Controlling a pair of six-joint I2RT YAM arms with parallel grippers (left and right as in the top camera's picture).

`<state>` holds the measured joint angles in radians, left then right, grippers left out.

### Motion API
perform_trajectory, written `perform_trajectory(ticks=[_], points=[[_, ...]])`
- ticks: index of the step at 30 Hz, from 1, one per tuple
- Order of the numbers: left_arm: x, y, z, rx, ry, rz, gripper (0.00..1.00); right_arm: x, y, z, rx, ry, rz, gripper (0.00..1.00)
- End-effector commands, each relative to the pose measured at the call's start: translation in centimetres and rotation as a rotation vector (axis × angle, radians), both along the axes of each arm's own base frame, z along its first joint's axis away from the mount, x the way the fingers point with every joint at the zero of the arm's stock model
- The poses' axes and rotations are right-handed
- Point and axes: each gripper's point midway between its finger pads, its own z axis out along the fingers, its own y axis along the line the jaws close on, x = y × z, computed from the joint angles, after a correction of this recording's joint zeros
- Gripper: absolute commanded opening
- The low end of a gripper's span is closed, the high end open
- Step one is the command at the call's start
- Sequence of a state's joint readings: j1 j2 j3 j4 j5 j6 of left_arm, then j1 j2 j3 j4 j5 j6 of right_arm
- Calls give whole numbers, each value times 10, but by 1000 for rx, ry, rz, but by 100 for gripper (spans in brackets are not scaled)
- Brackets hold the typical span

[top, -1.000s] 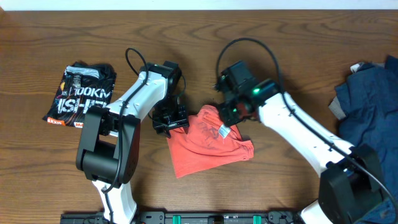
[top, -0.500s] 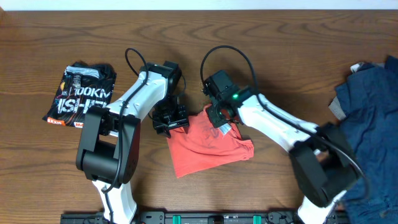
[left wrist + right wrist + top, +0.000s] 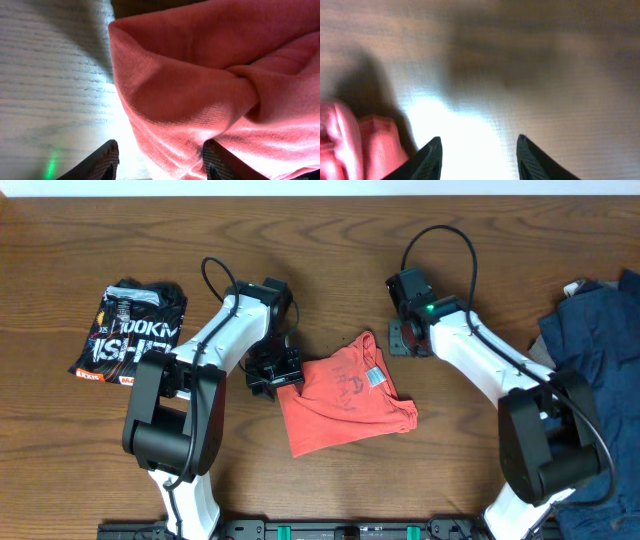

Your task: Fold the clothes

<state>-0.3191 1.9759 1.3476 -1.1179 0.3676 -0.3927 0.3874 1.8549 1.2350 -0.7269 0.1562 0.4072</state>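
The coral-red T-shirt [image 3: 345, 395] lies folded and rumpled at the table's middle, its neck label up. My left gripper [image 3: 275, 372] sits at the shirt's left edge. In the left wrist view it [image 3: 162, 162] is open, with the shirt's edge [image 3: 200, 90] lying between the spread fingers. My right gripper [image 3: 403, 337] is up and right of the shirt, apart from it. In the right wrist view it [image 3: 479, 160] is open and empty over bare wood, with a bit of the shirt [image 3: 350, 145] at lower left.
A folded black tee with white lettering [image 3: 130, 330] lies at the far left. A heap of dark navy garments [image 3: 590, 355] lies at the right edge. The wooden table [image 3: 470, 240] is bare at the back.
My right gripper has let go of the shirt and moved up and to the right. The shirt's top has settled rightward and flatter. The left arm has not moved.
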Motion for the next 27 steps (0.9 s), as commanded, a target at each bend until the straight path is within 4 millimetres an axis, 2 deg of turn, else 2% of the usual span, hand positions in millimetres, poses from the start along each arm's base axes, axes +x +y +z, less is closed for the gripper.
perform_trajectory(ticks=[1, 2, 4, 8, 11, 14, 17, 21, 24, 27], points=[[-4, 1, 3, 4, 8, -5, 55, -21, 8, 13, 64, 65, 35, 45], [-2, 1, 5, -3, -2, -17, 54, -32, 13, 15, 94, 110, 59, 45], [13, 7, 15, -1, -67, -29, 54, -59, 26, 21, 169, 207, 138, 45], [65, 6, 55, -66, -308, -73, 56, -98, 41, 33, 253, 340, 188, 44], [104, 5, 77, -84, -500, -85, 64, -118, 57, 37, 313, 402, 273, 46], [123, 1, 77, -91, -576, -85, 64, -131, 65, 28, 301, 423, 313, 47], [120, -4, 57, -86, -529, -98, 64, -141, 70, 13, 296, 435, 297, 46], [92, -14, 21, -88, -376, -129, 64, -150, 73, -9, 299, 425, 275, 45], [66, -18, -3, -69, -258, -164, 64, -147, 61, -27, 248, 389, 227, 44], [36, -19, -27, -42, -143, -194, 64, -128, 39, -41, 133, 283, 149, 44]])
